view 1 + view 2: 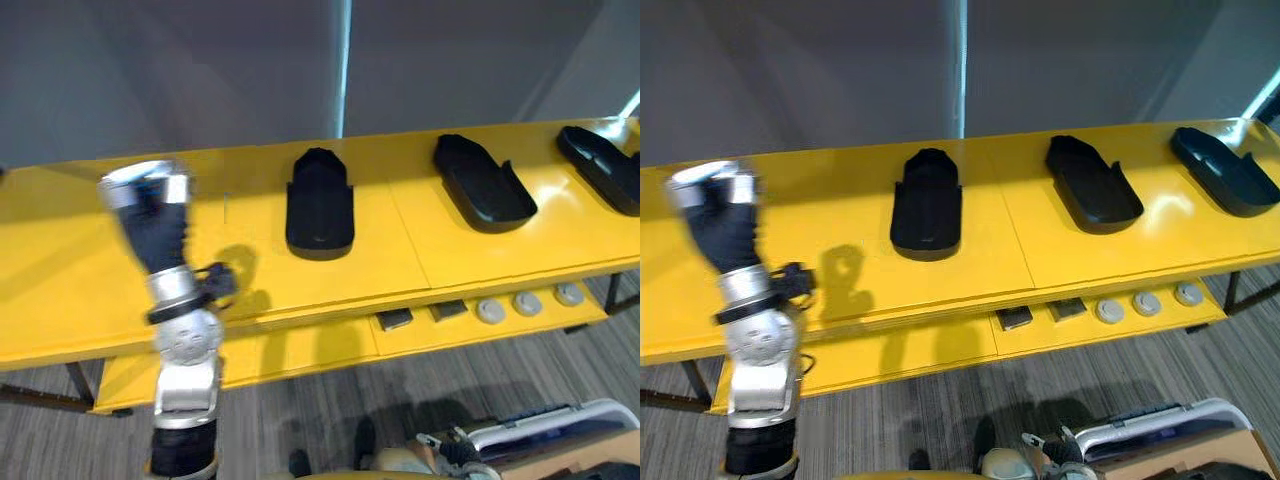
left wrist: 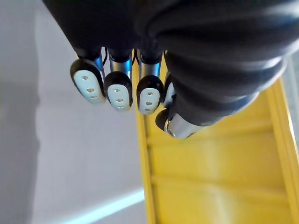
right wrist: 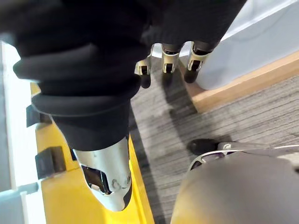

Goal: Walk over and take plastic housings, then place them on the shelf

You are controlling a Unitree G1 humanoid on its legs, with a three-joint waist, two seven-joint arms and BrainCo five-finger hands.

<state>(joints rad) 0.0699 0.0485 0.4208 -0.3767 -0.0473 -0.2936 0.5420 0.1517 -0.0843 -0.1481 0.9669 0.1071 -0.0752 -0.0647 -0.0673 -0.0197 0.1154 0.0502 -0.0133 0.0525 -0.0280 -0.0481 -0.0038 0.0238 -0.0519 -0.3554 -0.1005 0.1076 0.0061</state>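
Three black plastic housings lie apart on the yellow shelf top: one in the middle, one to the right and one at the far right edge. My left hand is raised above the left part of the shelf, well left of the middle housing. Its fingers are curled in and hold nothing. My right hand hangs low over the carpeted floor, fingers relaxed and empty, beside a pale box.
On the lower yellow shelf lie three grey round discs and two small dark blocks. A white bin with a wood-coloured edge stands on the floor at the lower right. A grey wall backs the shelf.
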